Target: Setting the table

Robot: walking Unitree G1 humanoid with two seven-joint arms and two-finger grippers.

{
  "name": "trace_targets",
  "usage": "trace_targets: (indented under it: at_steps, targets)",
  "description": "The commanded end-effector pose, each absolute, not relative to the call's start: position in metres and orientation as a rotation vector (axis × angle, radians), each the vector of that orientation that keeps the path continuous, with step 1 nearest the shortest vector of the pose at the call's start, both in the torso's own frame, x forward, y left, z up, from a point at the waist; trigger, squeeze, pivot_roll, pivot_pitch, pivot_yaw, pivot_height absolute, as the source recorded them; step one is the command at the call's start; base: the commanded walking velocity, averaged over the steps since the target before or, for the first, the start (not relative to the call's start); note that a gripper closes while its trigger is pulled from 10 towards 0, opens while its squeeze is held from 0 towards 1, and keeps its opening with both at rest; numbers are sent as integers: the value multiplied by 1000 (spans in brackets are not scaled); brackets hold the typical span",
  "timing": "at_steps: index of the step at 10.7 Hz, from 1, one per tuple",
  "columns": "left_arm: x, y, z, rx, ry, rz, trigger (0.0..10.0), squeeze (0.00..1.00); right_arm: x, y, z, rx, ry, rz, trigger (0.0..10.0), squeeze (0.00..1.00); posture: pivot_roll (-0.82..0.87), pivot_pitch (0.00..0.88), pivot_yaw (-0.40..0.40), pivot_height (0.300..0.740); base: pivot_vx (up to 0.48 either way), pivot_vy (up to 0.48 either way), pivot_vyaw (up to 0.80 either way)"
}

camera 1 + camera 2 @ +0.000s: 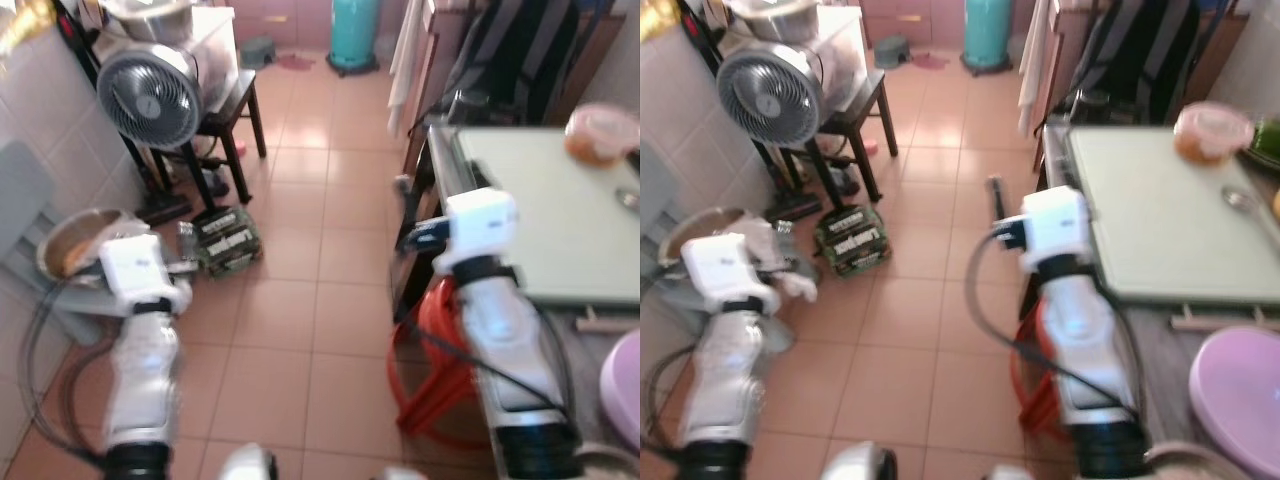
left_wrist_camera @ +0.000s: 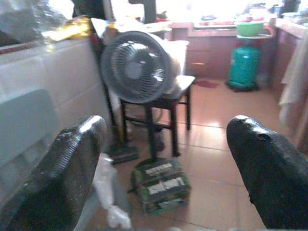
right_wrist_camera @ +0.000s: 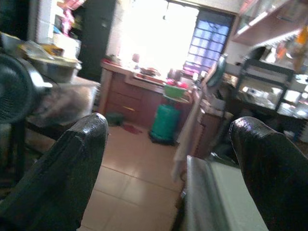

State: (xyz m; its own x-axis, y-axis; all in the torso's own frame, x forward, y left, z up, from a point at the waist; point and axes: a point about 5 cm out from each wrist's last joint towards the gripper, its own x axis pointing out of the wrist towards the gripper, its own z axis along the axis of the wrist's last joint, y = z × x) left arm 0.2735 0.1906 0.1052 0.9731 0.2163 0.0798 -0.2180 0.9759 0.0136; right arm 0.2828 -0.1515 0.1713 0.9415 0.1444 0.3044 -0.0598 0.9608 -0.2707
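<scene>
Two end effectors, left (image 2: 163,178) and right (image 3: 168,173), both spread; one table (image 1: 560,230), one fan (image 1: 150,95).

Glossy terracotta floor tiles (image 1: 300,300) catch the light; the fan (image 1: 150,95), upper left, has a metal-looking wire grille (greyish), and the table top (image 1: 1160,220) at right looks smooth, matt pale green.

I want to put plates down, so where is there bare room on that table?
The pale green table is bare across its middle and near side. Its far right edge is crowded: an orange lidded container and a spoon. A pink plate sits on the counter nearer the robot.
</scene>
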Motion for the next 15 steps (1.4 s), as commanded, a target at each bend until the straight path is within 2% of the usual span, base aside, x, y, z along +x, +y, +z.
trace_targets:
  at_steps: [1, 5, 6, 11, 15]
  targets:
    - [274, 195, 108, 40, -88, 229, 10000, 0, 284, -150, 173, -254, -332, 111, 10000, 0, -41, 59, 10, 740, 0, 0, 0]
    - [275, 195, 107, 28, -85, 216, 10000, 0, 285, -149, 173, -240, -334, 109, 10000, 0, -38, 59, 13, 740, 0, 0, 0]
    - [275, 193, 107, 21, -84, 190, 10000, 0, 285, -150, 171, -225, -323, 102, 10000, 0, -39, 62, 14, 740, 0, 480, 0]
    - [274, 189, 104, 42, -84, 129, 10000, 0, 283, -154, 160, -212, -275, 90, 10000, 0, -38, 70, 13, 740, 0, 468, -718]
    - [272, 189, 103, 51, -80, 138, 10000, 0, 280, -152, 153, -191, -259, 113, 10000, 0, -37, 72, 18, 740, 224, 388, 0]
